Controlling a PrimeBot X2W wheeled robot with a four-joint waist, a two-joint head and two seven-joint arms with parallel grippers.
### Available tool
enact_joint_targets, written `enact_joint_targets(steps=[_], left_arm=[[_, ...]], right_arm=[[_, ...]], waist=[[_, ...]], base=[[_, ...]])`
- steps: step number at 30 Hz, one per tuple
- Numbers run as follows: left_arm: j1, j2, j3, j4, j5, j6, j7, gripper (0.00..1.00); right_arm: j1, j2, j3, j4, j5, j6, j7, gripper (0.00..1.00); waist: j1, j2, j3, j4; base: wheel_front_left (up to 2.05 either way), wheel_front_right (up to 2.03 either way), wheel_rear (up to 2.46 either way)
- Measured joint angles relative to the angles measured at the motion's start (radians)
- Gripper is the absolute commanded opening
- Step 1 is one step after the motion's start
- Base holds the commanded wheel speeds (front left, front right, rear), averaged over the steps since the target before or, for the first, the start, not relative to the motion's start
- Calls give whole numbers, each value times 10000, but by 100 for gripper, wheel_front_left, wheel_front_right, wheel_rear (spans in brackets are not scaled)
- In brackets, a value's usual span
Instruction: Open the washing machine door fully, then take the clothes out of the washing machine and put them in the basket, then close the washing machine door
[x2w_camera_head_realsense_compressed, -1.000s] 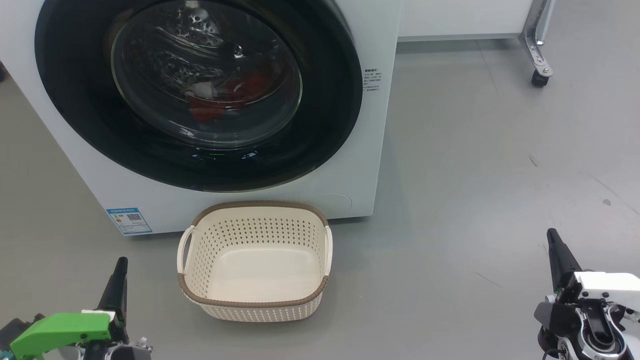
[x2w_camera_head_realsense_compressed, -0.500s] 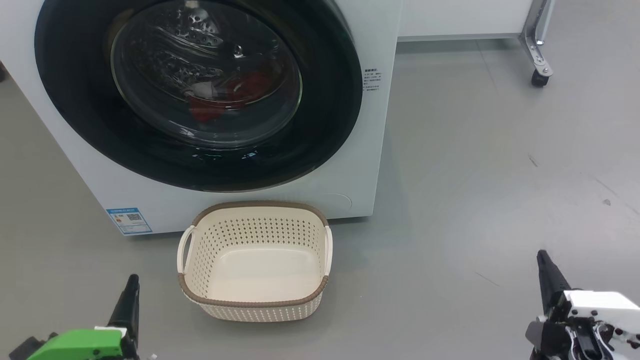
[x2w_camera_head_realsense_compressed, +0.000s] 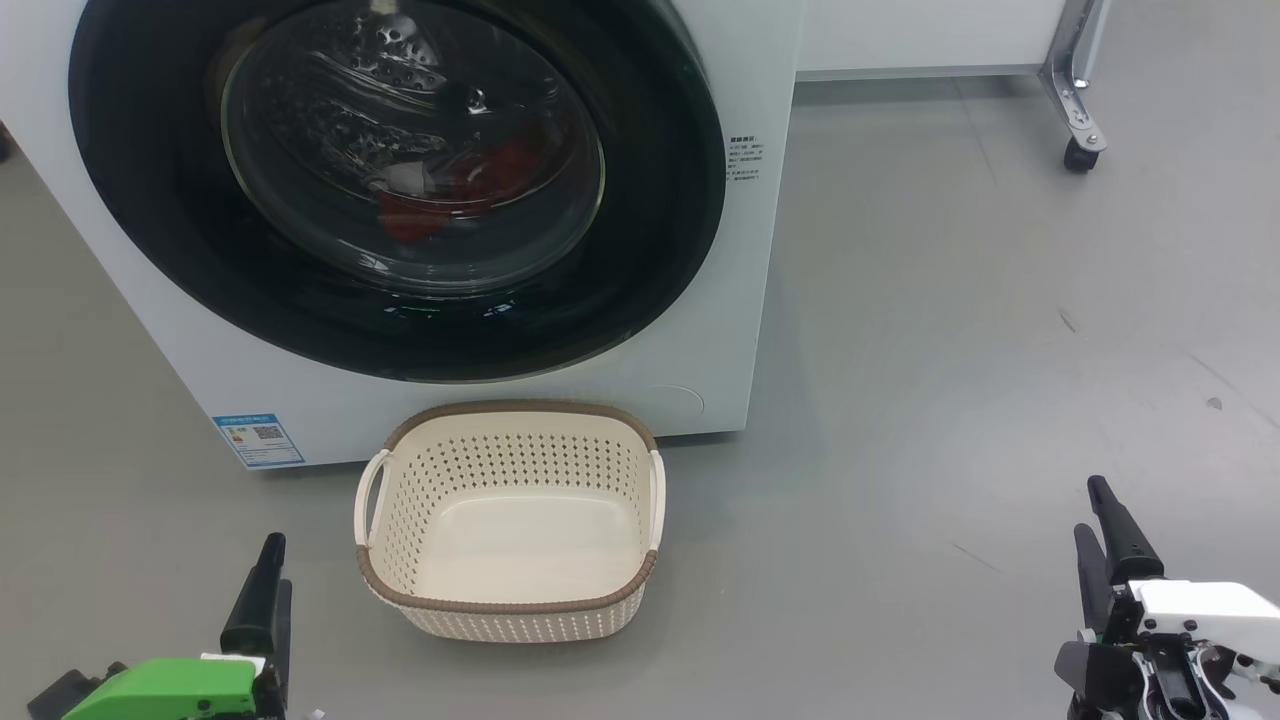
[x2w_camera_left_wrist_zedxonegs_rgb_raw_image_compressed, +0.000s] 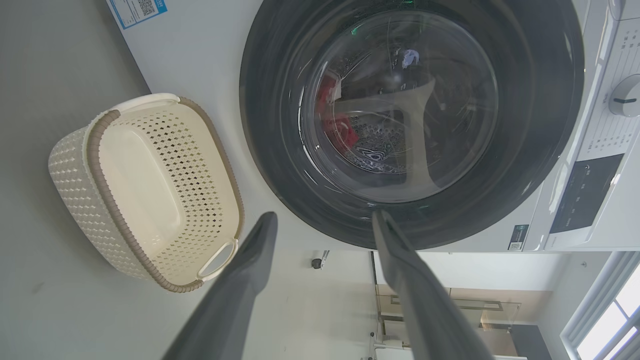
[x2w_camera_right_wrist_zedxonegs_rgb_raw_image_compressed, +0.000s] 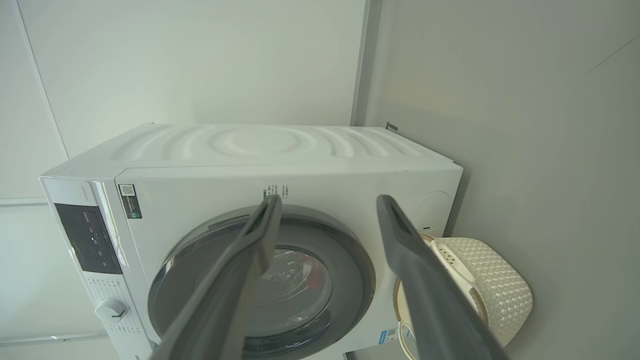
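The basket (x2w_camera_head_realsense_compressed: 520, 408) is standing empty on the grey floor (x2w_camera_head_realsense_compressed: 950, 350), just in front of the white washer (x2w_camera_head_realsense_compressed: 740, 330). Its cream plastic walls are perforated and its rim is brown and woven-looking. The clothes (x2w_camera_head_realsense_compressed: 420, 215), red with some white, are lying in the steel drum (x2w_camera_head_realsense_compressed: 395, 45) behind the closed door (x2w_camera_head_realsense_compressed: 650, 200), which is round, glossy and black with bulging clear glass. The left gripper (x2w_camera_left_wrist_zedxonegs_rgb_raw_image_compressed: 324, 214) and right gripper (x2w_camera_right_wrist_zedxonegs_rgb_raw_image_compressed: 328, 197) are hanging open, holding nothing.

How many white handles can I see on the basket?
2. In the head view, the left handle sits on the left side of the basket and the right handle on its right side. No further handle seems hidden.
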Motion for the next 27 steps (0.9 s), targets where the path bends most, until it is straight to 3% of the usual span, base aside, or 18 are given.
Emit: enact_joint_targets(steps=[9, 27], left_arm=[[-26, 0, -155, -184, 109, 0, -188, 100], [-186, 454, -871, -360, 1996, -2, -984, 100]], right_arm=[[0, -82, 86, -146, -374, 0, -199, 100], [1, -543, 430, -222, -1981, -8, -742, 100]], waist=[[0, 0, 22, 18], [0, 0, 14, 88]], base=[[0, 0, 0], [0, 0, 0]])
